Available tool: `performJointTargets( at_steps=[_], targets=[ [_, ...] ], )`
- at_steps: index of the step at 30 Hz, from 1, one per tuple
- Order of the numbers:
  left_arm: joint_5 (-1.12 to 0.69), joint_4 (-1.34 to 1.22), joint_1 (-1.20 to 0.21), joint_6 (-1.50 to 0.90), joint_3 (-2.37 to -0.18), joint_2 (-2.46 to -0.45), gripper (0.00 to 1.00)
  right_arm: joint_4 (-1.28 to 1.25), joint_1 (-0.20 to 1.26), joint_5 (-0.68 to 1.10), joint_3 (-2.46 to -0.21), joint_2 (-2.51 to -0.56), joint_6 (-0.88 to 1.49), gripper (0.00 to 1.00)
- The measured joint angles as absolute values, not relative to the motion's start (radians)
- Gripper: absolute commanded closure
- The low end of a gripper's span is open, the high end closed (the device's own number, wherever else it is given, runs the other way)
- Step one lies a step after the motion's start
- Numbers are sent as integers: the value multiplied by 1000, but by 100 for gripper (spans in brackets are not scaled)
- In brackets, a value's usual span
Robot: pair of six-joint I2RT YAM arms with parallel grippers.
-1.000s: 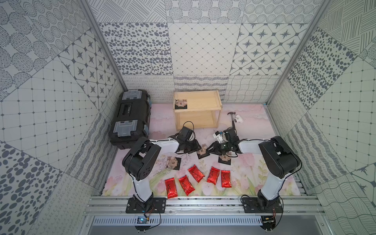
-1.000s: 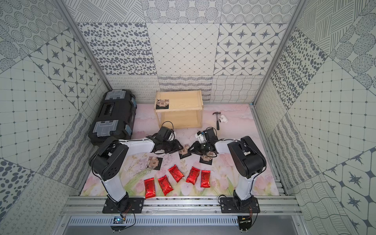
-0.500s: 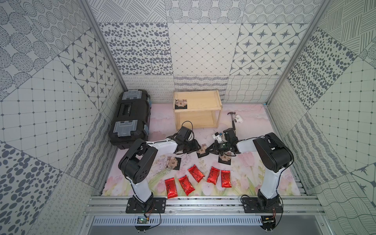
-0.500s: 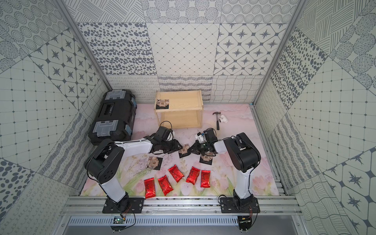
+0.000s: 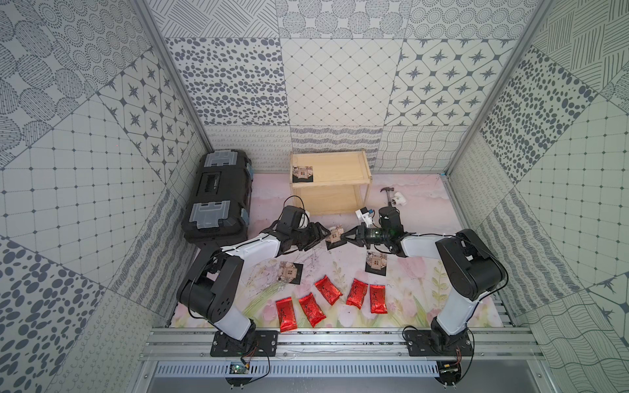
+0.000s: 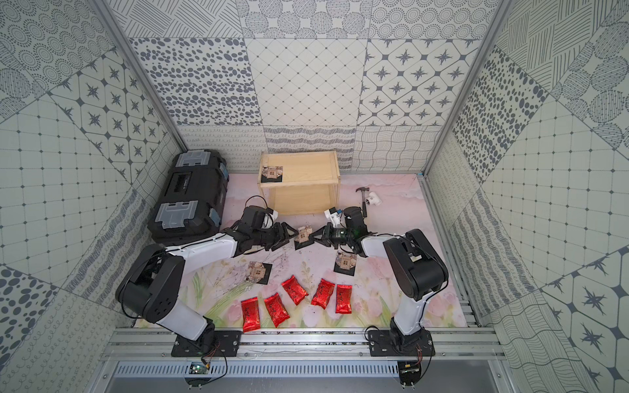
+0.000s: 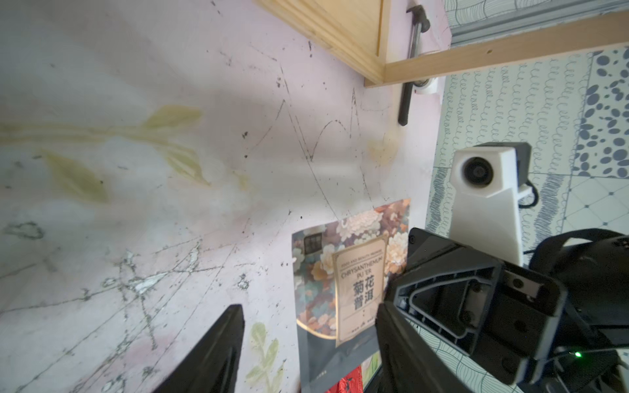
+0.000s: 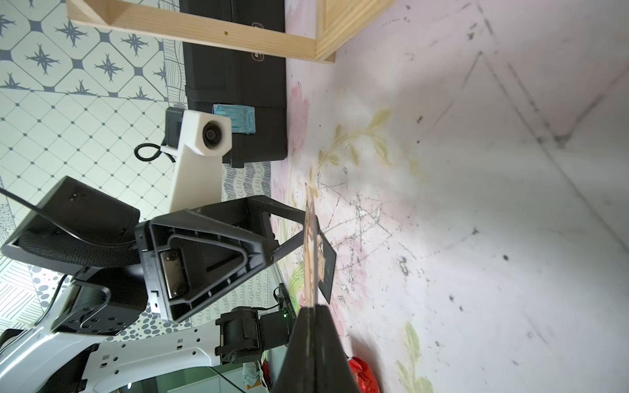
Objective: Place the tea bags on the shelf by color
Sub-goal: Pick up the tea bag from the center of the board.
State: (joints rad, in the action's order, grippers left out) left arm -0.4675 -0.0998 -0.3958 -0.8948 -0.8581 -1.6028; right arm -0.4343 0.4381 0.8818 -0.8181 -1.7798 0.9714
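Since a second ago the right gripper [image 5: 344, 237] has closed onto the black squarish sachet with a beige house picture [image 5: 333, 234], while the left gripper [image 5: 320, 235] has spread its jaws around it. Right jaws are pressed together on the sachet's right edge, holding it tilted and raised off the pink floral mat [image 5: 418, 272], near the middle and just near of the pale wooden two-tier shelf [image 5: 340, 177]. Left jaws stand apart at its left edge; whether a fingertip touches it I cannot tell. From the right wrist the sachet shows only edge-on. From the left wrist its flowered back shows, with the right gripper's black finger covering its right part and the frame cutting off one corner. Much of the shelf's lower tier is hidden under the top board, where a second black sachet [image 5: 302, 172] lies at the near left corner. On the mat two more black sachets lie flat, one left [image 5: 289, 272] and one right [image 5: 376, 262], and five red foil pouches [image 5: 327, 289] sit in a loose row nearer still. Right of the shelf a small hammer [image 5: 387, 197] has its handle end hidden behind the right arm; left of the shelf stands a black plastic toolbox with grey latches [image 5: 218, 204].
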Motion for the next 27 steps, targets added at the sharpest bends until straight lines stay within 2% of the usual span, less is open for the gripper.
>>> performJointTargets(
  at_steps=[8,16,24,27],
  targets=[
    [-501,-161,-377,-949,-823,-1539,62,-474,490,882,-858,-1795,1011,100],
    [-503,-167,-363,-952,-810,-1497,70,-467,491,882,-858,-1796,1014,100],
    [-502,-166,-355,-937,-810,-1488,90,-452,499,881,-859,-1796,1009,100],
    [-505,-163,-353,-935,-810,-1483,100,-446,499,881,-859,-1795,998,91]
  ],
)
